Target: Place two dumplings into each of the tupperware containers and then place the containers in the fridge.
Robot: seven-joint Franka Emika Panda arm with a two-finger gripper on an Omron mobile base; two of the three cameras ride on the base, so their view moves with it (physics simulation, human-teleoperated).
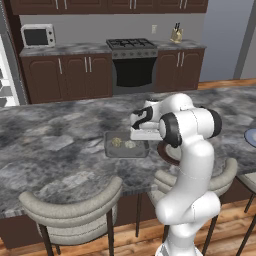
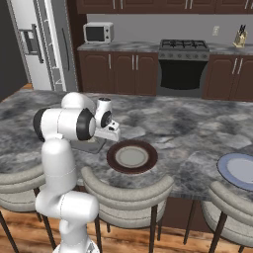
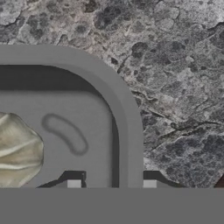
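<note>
Dark grey tupperware container (image 1: 111, 150) sits on worktop (image 1: 55, 145) with two dumplings (image 1: 116, 142) inside — loading looks done for this one. My end effector (image 3: 111, 184) straddles container's side wall, fingertips (image 3: 73, 184) either side of rim; can't tell if clenched yet. I'd squeeze firm, lift level so nothing rolls, swing wide of brown-rimmed plate (image 2: 132, 156) — fridge (image 2: 42, 42) well off left.

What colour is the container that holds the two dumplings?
Dark grey. The container with the dumplings shows best in the left base view.
</note>
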